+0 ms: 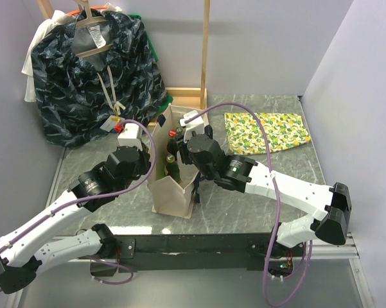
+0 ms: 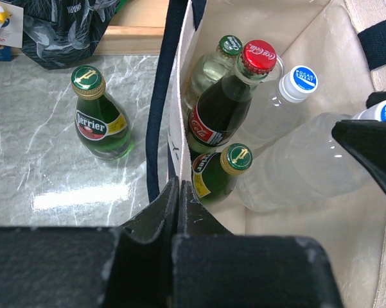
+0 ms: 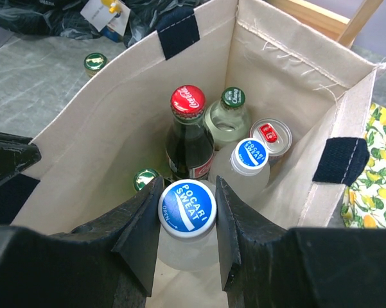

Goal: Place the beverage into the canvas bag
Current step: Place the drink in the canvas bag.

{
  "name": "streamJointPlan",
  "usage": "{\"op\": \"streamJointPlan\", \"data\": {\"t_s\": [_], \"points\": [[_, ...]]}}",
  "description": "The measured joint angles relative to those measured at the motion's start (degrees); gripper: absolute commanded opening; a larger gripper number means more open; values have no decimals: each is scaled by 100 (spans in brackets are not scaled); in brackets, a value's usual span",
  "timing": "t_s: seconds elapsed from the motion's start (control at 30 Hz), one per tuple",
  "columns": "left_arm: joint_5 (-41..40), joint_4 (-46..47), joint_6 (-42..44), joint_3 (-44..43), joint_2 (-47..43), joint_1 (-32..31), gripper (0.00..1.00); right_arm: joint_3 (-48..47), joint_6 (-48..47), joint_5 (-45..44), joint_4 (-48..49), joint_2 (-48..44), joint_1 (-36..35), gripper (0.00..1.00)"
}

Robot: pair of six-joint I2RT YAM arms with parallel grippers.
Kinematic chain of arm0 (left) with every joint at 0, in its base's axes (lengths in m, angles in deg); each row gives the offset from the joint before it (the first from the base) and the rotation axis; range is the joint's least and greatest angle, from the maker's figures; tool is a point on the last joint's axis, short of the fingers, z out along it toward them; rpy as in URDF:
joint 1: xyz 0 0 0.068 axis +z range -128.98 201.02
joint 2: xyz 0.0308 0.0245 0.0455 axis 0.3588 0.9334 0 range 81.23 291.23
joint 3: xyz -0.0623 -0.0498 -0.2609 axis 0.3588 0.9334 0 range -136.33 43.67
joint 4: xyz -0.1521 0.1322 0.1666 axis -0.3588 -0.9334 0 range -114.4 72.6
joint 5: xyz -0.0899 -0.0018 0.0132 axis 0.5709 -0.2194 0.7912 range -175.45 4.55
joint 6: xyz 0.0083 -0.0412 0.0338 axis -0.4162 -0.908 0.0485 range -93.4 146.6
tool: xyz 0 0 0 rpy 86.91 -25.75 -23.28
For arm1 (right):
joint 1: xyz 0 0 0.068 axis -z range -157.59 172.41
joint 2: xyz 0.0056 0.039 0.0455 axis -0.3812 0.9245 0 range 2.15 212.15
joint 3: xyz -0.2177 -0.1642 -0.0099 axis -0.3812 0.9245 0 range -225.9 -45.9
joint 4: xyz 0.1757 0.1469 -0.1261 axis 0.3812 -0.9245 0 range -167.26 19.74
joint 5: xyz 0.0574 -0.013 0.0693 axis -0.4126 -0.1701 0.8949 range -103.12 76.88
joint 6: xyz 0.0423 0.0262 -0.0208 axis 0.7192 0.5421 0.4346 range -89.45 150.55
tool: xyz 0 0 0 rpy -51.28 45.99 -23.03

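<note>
The beige canvas bag (image 1: pixel 170 192) stands open in the middle of the table between both arms. My right gripper (image 3: pixel 187 192) reaches down into it, shut on the blue-and-white cap of a clear Pocari Sweat bottle (image 3: pixel 180 250), which hangs inside the bag. My left gripper (image 2: pixel 178 186) is shut on the bag's left wall (image 2: pixel 180 109), pinching the fabric at its rim. Inside stand a Coca-Cola bottle (image 3: pixel 188 101), a green-capped bottle (image 3: pixel 232 97), a second Pocari bottle (image 3: pixel 252 156), a red-topped can (image 3: pixel 270 133) and a small green Perrier bottle (image 3: pixel 144 178).
Another Perrier bottle (image 2: pixel 99 119) stands on the table just outside the bag's left wall. A dark blue patterned garment (image 1: pixel 90 70) hangs at the back left, by a wooden frame (image 1: pixel 205 51). A lemon-print cloth (image 1: pixel 266 131) lies at the back right.
</note>
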Motion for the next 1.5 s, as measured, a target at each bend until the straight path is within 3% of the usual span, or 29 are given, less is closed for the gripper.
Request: {"op": "streamJointPlan", "data": {"t_s": [1.5], "points": [[0, 59, 22, 0, 42, 0, 1, 417, 785, 208, -63, 321, 0, 0]]}}
